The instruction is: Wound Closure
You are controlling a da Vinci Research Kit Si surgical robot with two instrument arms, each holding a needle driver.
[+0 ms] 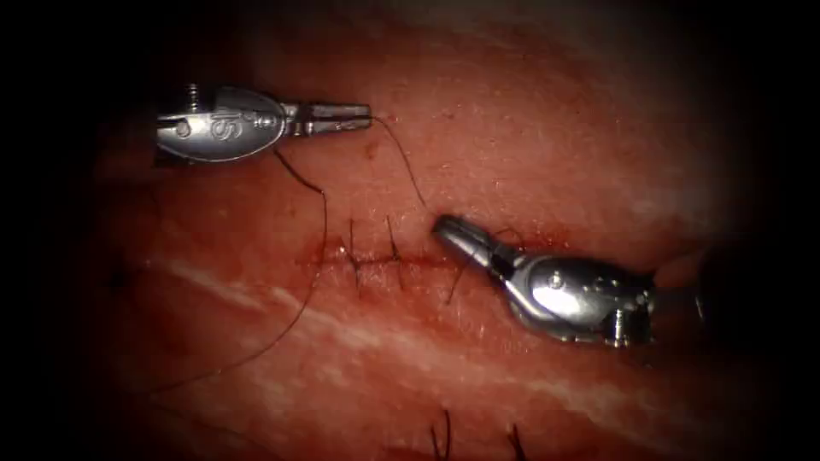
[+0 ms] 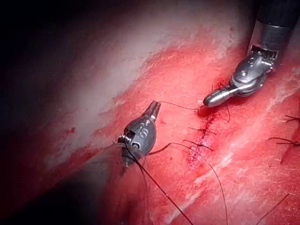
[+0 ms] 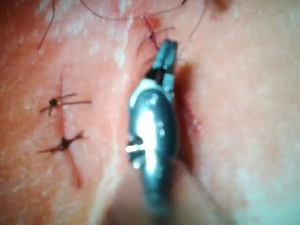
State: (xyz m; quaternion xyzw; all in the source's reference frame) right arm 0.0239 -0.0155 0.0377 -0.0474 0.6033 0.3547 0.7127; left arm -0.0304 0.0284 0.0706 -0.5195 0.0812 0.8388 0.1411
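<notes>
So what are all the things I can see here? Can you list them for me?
Tissue: one piece, red-pink with pale streaks, under everything.
Cuts: two, one a dark red line across the middle, left of the right tool's tip, the other at the bottom edge.
Stitches: four, dark, crossing the cuts.
Thread: dark, running from the left tool's tip to the right tool's tip; another strand trails down to the left.
Left tool: one, silver, shut on the thread.
Right tool: one, silver, tip at the middle cut.

Glossy metal tools (image 1: 363, 119); moist tissue (image 1: 530, 137)
</notes>
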